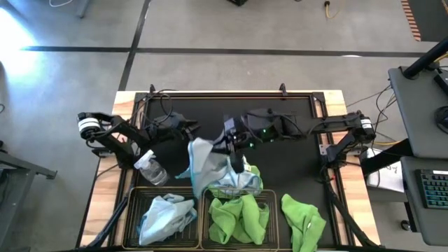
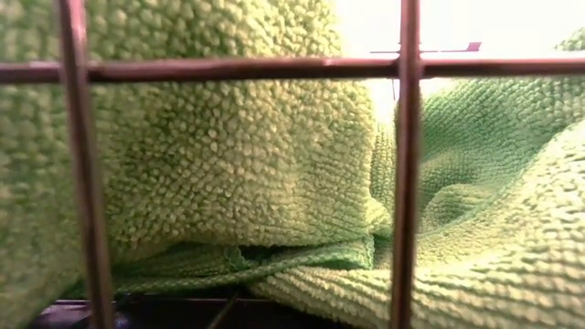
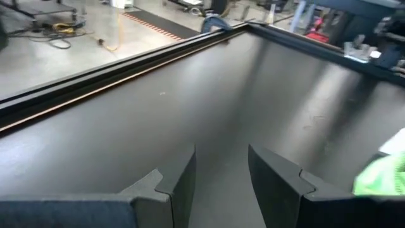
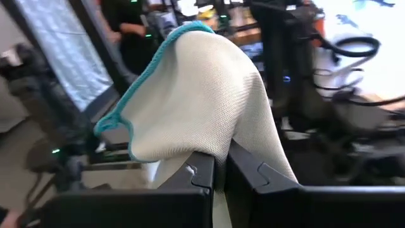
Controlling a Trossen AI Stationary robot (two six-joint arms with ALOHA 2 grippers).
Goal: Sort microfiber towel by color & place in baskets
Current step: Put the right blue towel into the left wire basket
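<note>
Above the mat's (image 1: 280, 112) middle, the right gripper (image 4: 219, 166) pinches a pale blue towel (image 4: 209, 95). Beside it the left gripper (image 3: 221, 171) hangs spread, holding nothing.

Pale blue towel (image 1: 203, 164) hangs pinched; another fills left basket (image 1: 133, 210), green ones (image 1: 239, 217) the right.

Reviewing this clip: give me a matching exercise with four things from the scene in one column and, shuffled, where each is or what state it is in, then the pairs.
Things:
1. right pincer
2. left pincer
3. spray bottle
4. lone green towel

Places or states:
A. lying on the black mat, right of both baskets
B. open and empty over bare mat
C. standing behind the left basket
D. shut on a pale blue towel, lifted above the right basket

Pairs: 1-D, 2-B, 3-C, 4-A
</note>
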